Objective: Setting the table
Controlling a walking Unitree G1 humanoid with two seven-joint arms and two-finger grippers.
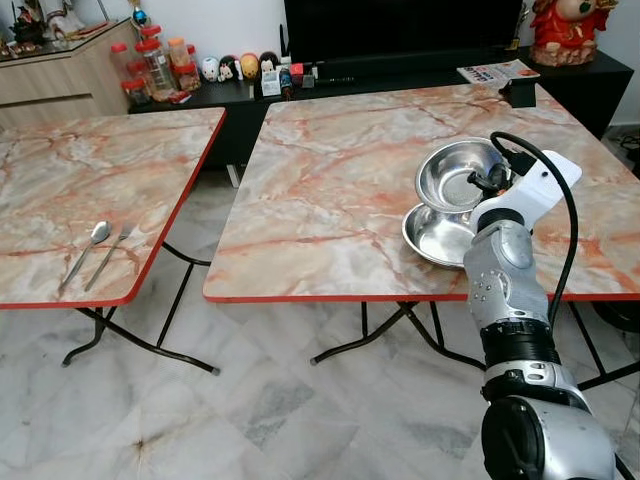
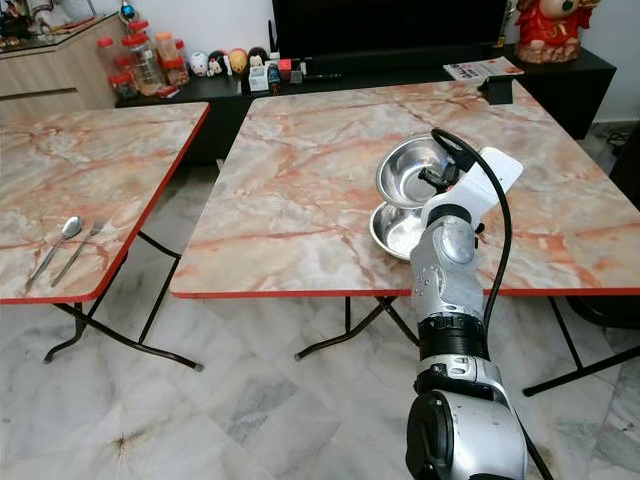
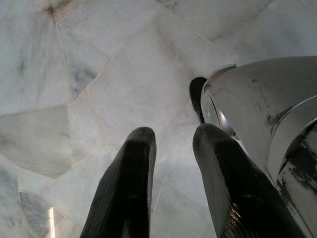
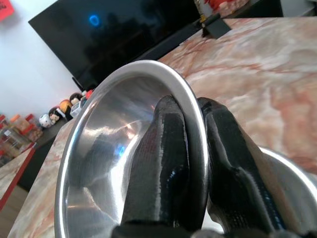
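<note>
Bowl in your right gripper is the thing to watch: the two black fingers pinch its rim, one inside the bowl and one outside, so the gripper is closed on it and carries it tilted, mouth turned toward the left of the frame. It sits at the right of the head views, lifted just above a second steel dish that lies flat on the larger marble surface near its front red edge. From the pictures you can't tell whether the two still touch at the back.

Where it goes next is your call. The spoon and fork lie side by side, long axes running toward the front edge, on the other surface at the left of the frame, well apart from the bowl. If the setting belongs with them, the right arm would have a long way to cross.

Your left gripper hangs idle over the floor tiles, fingers a narrow gap apart, holding nothing.
</note>
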